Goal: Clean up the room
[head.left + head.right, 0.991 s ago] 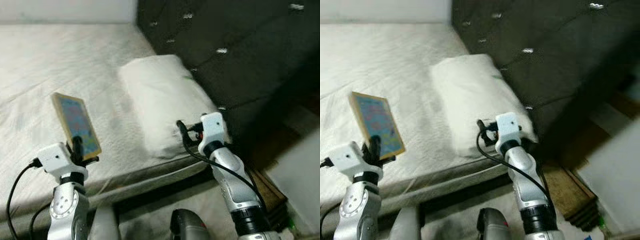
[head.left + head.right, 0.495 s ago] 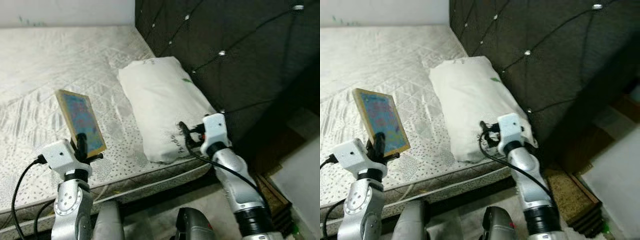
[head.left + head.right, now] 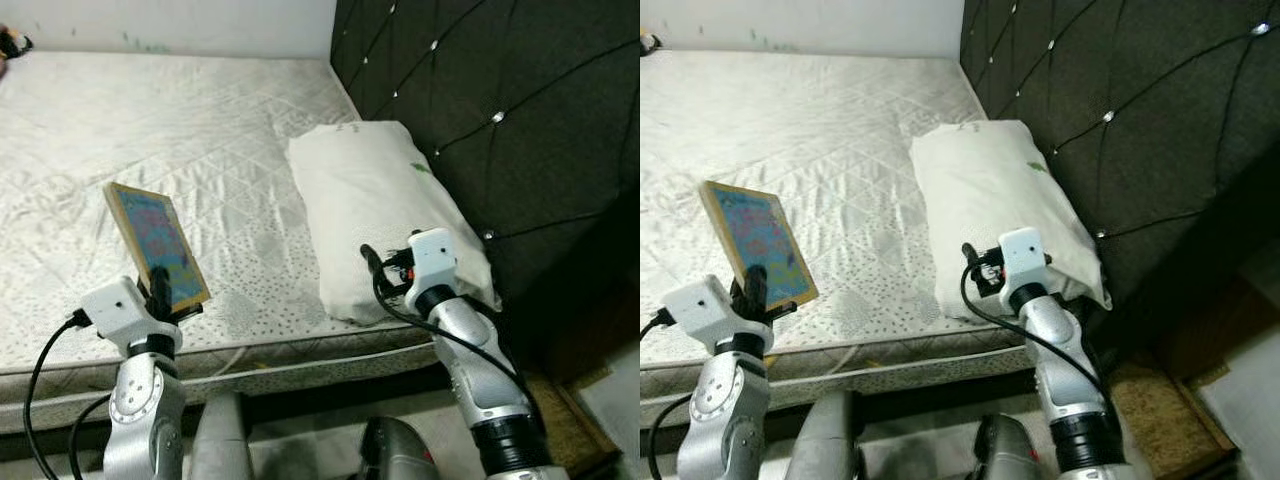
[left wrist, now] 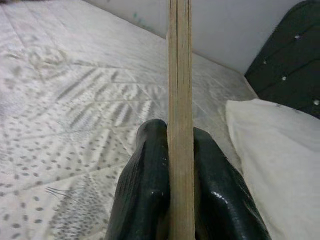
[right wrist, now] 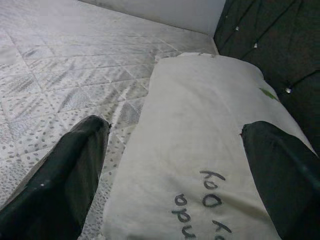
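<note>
Left end effector [image 3: 158, 290] is clamping the thin, stiff wooden board by its lower edge, while right end effector [image 5: 175, 170] is hovering spread over the soft pillow [image 3: 385, 215].

A bedroom in a home: bare quilted mattress [image 3: 200, 150] on a bed, white pillow [image 3: 385, 215] laid at its head, dark button-tufted headboard [image 3: 500, 110] rising behind, plain pale wall [image 3: 170, 22] along the far side, floor beside the bed.
</note>
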Robot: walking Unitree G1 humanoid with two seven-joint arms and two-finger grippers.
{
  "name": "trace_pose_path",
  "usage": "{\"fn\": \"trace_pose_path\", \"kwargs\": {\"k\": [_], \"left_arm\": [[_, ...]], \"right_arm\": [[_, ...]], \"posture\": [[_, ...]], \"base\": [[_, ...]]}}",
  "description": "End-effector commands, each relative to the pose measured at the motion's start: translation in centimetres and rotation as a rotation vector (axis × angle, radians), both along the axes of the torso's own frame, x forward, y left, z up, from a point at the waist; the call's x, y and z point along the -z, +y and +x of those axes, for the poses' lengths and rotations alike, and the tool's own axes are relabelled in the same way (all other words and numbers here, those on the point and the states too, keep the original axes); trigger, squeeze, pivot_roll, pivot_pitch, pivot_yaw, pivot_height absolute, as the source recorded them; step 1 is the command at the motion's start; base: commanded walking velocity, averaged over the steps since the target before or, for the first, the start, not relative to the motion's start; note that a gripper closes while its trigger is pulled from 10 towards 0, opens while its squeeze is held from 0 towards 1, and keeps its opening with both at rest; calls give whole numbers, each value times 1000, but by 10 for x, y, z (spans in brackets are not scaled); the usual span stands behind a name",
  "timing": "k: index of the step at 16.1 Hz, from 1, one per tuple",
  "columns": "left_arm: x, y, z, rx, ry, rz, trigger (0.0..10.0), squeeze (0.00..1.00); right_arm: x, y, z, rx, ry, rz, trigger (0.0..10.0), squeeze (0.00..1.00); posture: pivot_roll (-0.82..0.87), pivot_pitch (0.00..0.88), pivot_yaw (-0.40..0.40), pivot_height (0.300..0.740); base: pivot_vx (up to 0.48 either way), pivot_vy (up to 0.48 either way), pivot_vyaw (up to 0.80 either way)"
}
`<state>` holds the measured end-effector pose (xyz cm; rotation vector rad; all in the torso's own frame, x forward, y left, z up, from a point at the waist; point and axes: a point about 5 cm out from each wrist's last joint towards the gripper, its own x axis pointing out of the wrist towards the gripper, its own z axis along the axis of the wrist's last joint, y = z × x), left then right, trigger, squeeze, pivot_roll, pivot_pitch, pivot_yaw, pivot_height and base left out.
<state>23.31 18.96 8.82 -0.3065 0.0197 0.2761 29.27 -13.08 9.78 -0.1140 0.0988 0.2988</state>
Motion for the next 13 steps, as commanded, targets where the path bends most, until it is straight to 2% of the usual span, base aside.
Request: {"fn": "trace_pose_path", "kwargs": {"k": [1,3,7,10,11,12,13], "left_arm": [[-5,-4,6,6,-21,-19,10000,0],[-4,-3,12,1,-8,-29,10000,0],[-6,2,21,-24,-11,-29,10000,0],[6,0,33,-20,67,-122,10000,0],[16,-3,42,22,115,-192,10000,0],[18,-4,45,39,123,-212,10000,0],[24,-1,53,50,173,-212,10000,0]], "right_arm": [[-3,-4,0,9,-6,-1,10000,0],[-3,-5,0,12,-7,8,10000,0],[-4,-6,0,17,-4,7,10000,0],[-6,-10,0,25,-16,-7,10000,0],[-10,-20,-3,30,-30,-37,10000,0],[-11,-23,-4,32,-31,-46,10000,0],[-10,-32,-8,40,-28,-74,10000,0]], "posture": [[-8,0,-113,642],[-13,3,-114,617],[-16,4,-115,597],[-38,4,-117,597],[-56,4,-122,597],[-59,5,-123,597],[-72,5,-129,597]], "base": [[0,0,0],[0,0,0],[0,0,0],[0,0,0],[0,0,0],[0,0,0],[0,0,0]]}}
